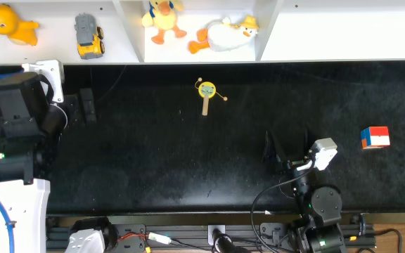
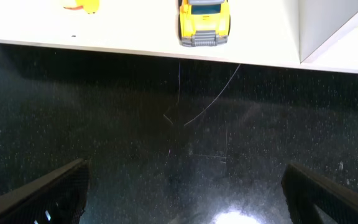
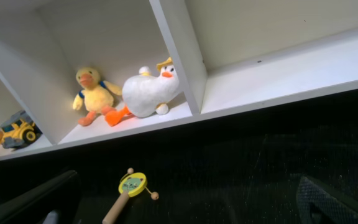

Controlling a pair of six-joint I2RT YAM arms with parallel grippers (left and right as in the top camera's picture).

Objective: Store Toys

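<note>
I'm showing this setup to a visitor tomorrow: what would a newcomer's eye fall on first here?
Most likely the bright pair in the middle compartment of the white shelf: a yellow duck plush beside a white goose plush. Next come the two toys lying out on the black table: a small rattle drum near the middle and a multicoloured cube off to the right.

Robot lab bench: black worktop (image 1: 153, 161), white cubby shelf (image 1: 129, 28) (cables (image 1: 159, 239) along edge).
</note>
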